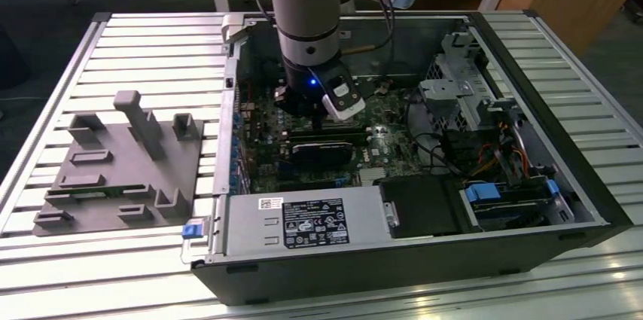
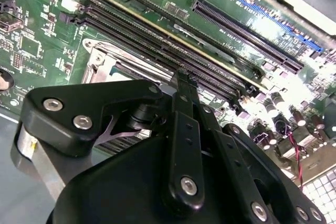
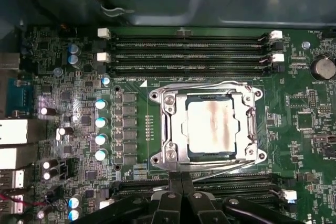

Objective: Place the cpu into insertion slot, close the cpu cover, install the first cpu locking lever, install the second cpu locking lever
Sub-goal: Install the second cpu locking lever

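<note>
We see the cpu (image 3: 210, 127) seated in the insertion slot (image 3: 173, 129), with the cpu cover (image 3: 206, 88) lying closed around it in the first wrist view. The gripper (image 3: 182, 182) sits just beside the socket's edge, its fingers (image 3: 175, 186) pressed together and holding nothing. In the exterior view, the gripper (image 1: 319, 120) hangs inside the computer case (image 1: 402, 260) over the motherboard (image 1: 377, 147). We judge 1 risk: the closed tips may slip off a thin locking lever and strike the memory slots (image 3: 189, 53) nearby.
</note>
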`<state>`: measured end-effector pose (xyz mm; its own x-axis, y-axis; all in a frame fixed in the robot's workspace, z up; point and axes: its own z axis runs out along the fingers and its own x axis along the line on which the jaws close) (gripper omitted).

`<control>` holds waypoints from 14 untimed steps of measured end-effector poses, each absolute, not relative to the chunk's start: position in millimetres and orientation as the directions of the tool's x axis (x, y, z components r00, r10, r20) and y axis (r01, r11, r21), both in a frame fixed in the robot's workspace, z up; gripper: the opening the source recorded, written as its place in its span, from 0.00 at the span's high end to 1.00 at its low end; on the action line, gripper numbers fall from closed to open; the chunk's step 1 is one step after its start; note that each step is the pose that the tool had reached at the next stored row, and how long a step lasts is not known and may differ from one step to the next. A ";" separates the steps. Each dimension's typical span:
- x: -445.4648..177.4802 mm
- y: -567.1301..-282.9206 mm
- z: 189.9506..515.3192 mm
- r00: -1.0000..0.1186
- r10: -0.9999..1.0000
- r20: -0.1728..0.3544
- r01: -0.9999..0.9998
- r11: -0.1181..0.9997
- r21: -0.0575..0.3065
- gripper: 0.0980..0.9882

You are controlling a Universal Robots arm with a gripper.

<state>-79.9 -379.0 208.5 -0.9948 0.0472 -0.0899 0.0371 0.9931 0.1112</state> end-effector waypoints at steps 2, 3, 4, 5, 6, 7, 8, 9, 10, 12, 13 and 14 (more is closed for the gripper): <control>-79.9 -381.1 208.4 -0.995 0.048 -0.089 0.037 0.992 0.122 0.99; -79.9 -382.4 208.4 -0.995 0.049 -0.089 0.037 0.991 0.132 0.99; -79.9 -383.5 208.4 -0.995 0.050 -0.088 0.037 0.989 0.140 0.99; -79.9 -384.7 208.4 -0.995 0.051 -0.088 0.037 0.988 0.149 0.99; -79.9 -385.8 208.3 -0.995 0.051 -0.088 0.037 0.987 0.158 0.99; -79.9 -387.1 208.3 -0.995 0.052 -0.087 0.037 0.986 0.165 0.99; -79.9 -388.5 208.2 -0.995 0.052 -0.087 0.037 0.985 0.170 0.99; -79.9 -389.6 208.2 -0.995 0.053 -0.087 0.037 0.984 0.172 0.99; -79.9 -390.0 208.1 -0.995 0.053 -0.087 0.037 0.984 0.174 0.99; -79.9 -389.9 208.1 -0.995 0.053 -0.087 0.037 0.984 0.174 0.99; -79.9 -389.9 208.1 -0.995 0.053 -0.087 0.037 0.984 0.174 0.99; -79.9 -390.0 208.2 -0.995 0.053 -0.087 0.037 0.984 0.174 0.99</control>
